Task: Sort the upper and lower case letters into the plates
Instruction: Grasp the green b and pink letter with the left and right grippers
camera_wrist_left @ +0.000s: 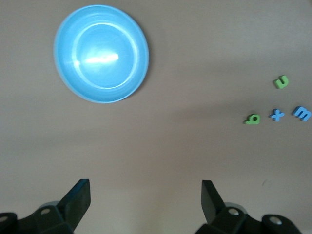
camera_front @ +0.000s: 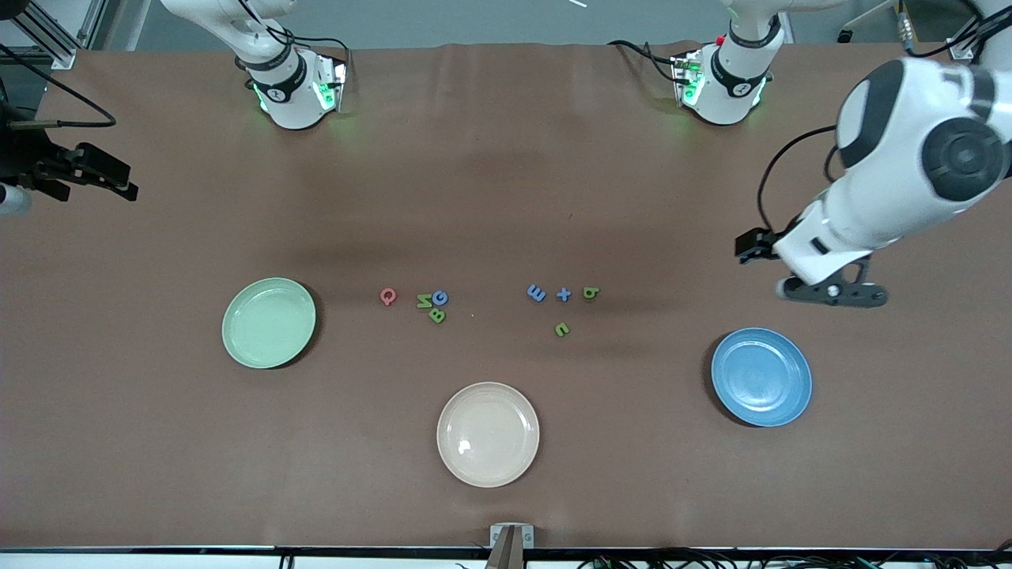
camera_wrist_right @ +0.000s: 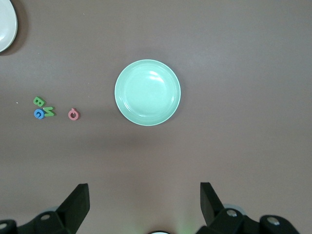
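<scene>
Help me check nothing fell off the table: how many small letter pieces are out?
8, all loose on the table, none in a plate. Four cluster toward the right arm's end: red, green, blue, green. Four toward the left arm's end: blue, blue, green, green.

**Cut off and too small to tell**

The cream plate (camera_wrist_right: 6, 25) is cropped to a sliver in the right wrist view. The right gripper (camera_wrist_right: 144, 204) shows only fingertips there; the rest runs off the picture's edge. In the front view the right gripper (camera_front: 95, 178) sits partly out of view past the picture's left edge at the right arm's end. The small letters (camera_front: 432, 304) don't overlap, so where one ends is easy to tell.
</scene>
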